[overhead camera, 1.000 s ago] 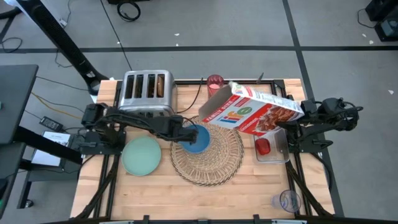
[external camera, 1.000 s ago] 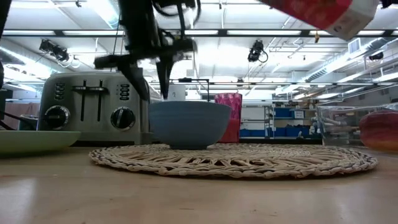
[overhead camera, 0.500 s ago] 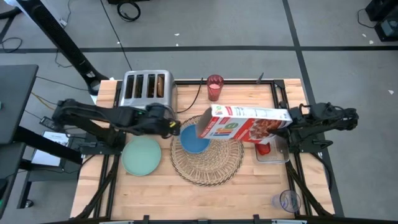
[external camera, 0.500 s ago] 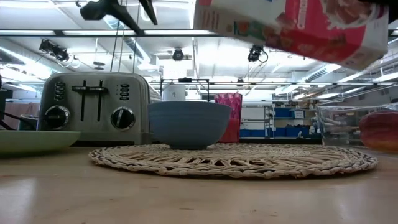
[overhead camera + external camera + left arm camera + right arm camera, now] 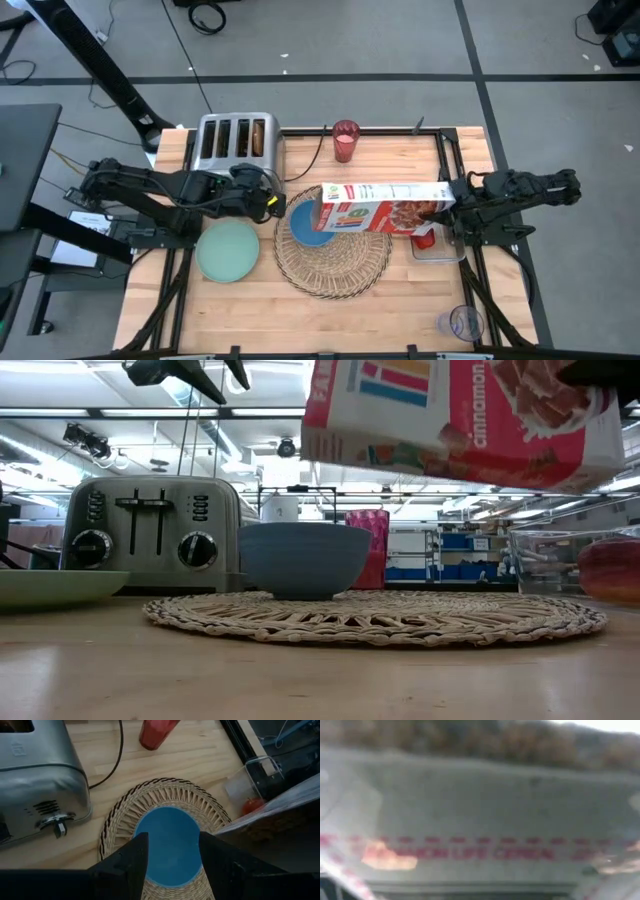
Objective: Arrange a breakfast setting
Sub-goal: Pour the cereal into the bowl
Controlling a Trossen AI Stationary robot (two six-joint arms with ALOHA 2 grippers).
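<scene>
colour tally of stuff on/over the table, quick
Red: 3 – cup, fruit, cereal box
Blue: 1 – bowl
Green: 1 – plate
Silver: 1 – toaster
Tan: 1 – placemat
Clear: 2 – tray, glass
Total: 9

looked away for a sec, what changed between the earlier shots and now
The right gripper has swung the cereal box left and tipped it on its side, so its end now hangs over the blue bowl. The left gripper has pulled back from the bowl toward the toaster, open and holding nothing. The bowl, wicker placemat, green plate and red cup stayed put.
</scene>
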